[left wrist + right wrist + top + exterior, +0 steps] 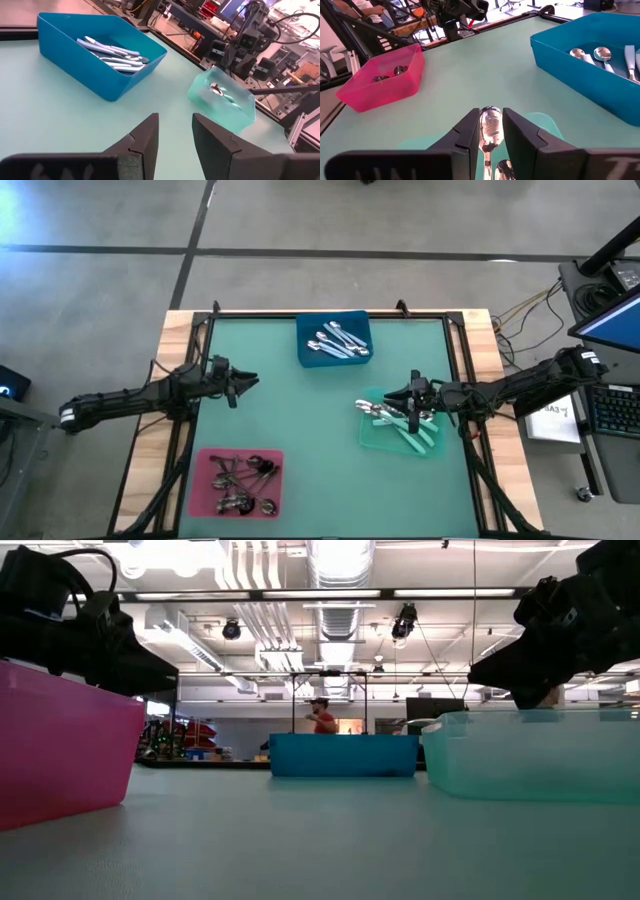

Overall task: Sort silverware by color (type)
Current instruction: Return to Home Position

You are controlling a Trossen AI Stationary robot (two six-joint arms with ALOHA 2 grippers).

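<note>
The left gripper [175, 118] is hovering over the pale green table [320, 475] near its left side, its two dark fingers standing clearly apart and gripping nothing. Nearest the front edge, a shallow pink plastic tray [203, 502] is sitting with a tangle of small dark-handled spoons [240, 480] with shiny metal bowls lying inside it. Farther back on the right side, the right gripper [491, 112] is hanging over the left end of a translucent green plastic tray [375, 440], its fingers parted by only a narrow gap. The shiny bowl of one spoon is showing through that gap, and it appears to be lying in the tray below rather than being pinched. Several teal-handled metal spoons [418, 437] are resting in that green tray. At the far edge, a deep blue plastic tray [308, 356] is holding pale-handled spoons [338, 340]. Beyond the table, a person in a red shirt [322, 718] is standing in the room.
</note>
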